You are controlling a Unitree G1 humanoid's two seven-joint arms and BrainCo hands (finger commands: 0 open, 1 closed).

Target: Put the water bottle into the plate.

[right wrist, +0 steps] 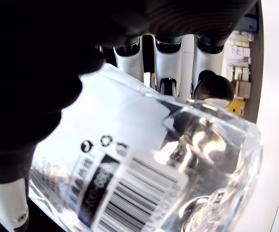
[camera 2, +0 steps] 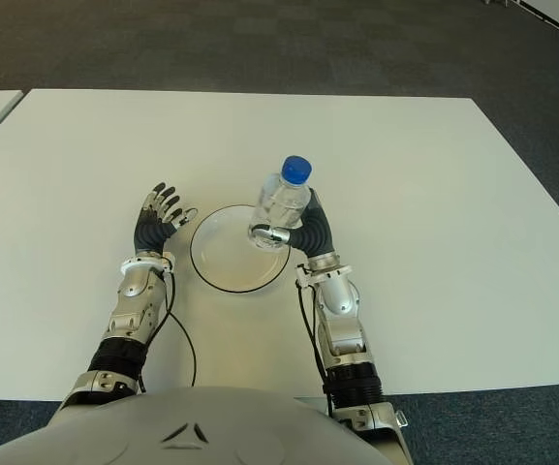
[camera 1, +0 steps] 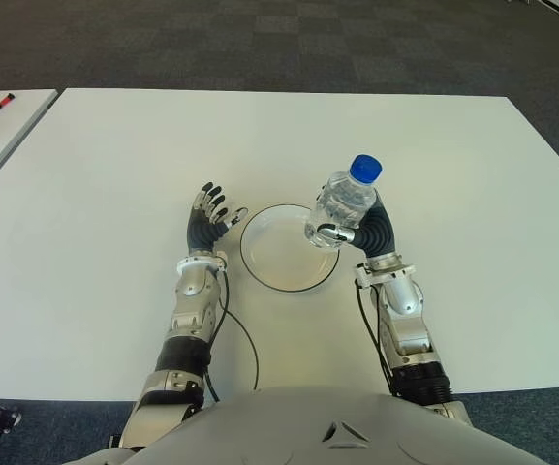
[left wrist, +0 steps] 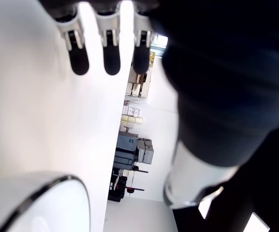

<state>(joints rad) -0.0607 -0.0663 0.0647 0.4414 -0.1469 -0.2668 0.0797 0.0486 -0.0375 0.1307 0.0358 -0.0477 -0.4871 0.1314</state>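
The right robot hand [camera 1: 349, 231] is wrapped tight around the water bottle [camera 1: 342, 201]. The close view from that wrist shows fingers [right wrist: 169, 63] pressed on the clear side of the bottle. The bottle is up in the air, a little right of the middle of the head picture. It leans, with its blue cap [camera 1: 364, 169] pointing up and to the right. Its bottom end hangs over the right rim of the plate [camera 1: 279, 263].

So I think the carrying step is nearly done and the putting-down step comes next. The robot hand needs to slide the bottle a bit more to the left, toward the middle of the plate, and then lower it. I can't tell if it should stand up or lie down. Standing it up would call for tipping it straight first, or it could topple. Then the fingers can let go.

The left robot hand [camera 1: 209, 215] shows just beside the left rim of the plate, fingers spread and holding nothing. It is close, so the bottle should not go too far left.

The white counter [camera 1: 114, 165] has lots of bare room all around. Its near edge is low in the picture, and the plate sits well back from it.
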